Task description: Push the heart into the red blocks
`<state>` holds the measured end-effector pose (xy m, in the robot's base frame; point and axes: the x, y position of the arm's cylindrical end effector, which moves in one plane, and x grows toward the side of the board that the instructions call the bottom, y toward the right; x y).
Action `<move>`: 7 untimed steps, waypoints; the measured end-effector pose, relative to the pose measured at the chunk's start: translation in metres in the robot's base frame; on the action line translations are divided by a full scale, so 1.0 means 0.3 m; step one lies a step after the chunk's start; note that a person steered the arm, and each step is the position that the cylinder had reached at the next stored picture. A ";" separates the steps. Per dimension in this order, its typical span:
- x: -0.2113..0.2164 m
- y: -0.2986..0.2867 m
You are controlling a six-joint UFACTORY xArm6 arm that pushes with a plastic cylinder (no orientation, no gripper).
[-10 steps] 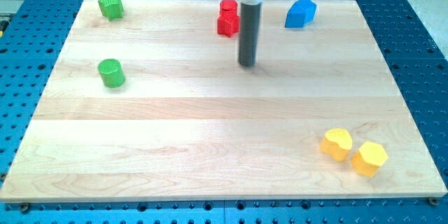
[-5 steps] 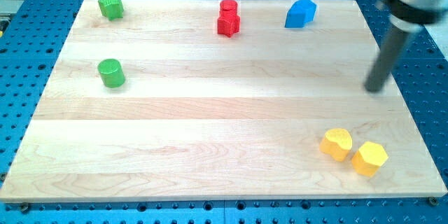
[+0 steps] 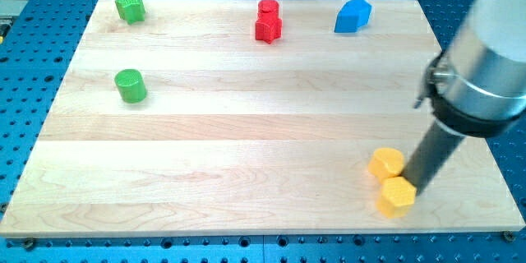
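Observation:
The yellow heart [image 3: 385, 164] lies at the lower right of the wooden board [image 3: 246, 148]. A yellow hexagon [image 3: 397, 196] sits just below it, touching it. My tip [image 3: 417, 186] is at their right side, against the hexagon's upper right and close to the heart. The two red blocks [image 3: 268, 20] stand together near the view's top centre, one behind the other, far from the heart.
A blue block [image 3: 352, 15] sits at the top right of the board. A green star-like block [image 3: 130, 6] is at the top left. A green cylinder [image 3: 130, 85] is at the left. The arm's grey body [image 3: 485, 74] hangs over the right edge.
My tip swept from near the red blocks to the right edge, then down to the yellow blocks. The hexagon slid left and the heart shifted slightly left.

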<state>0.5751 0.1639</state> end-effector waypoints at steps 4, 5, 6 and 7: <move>-0.604 -0.301; -0.766 -0.300; -0.926 -0.300; -1.015 -0.274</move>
<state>0.2706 0.0818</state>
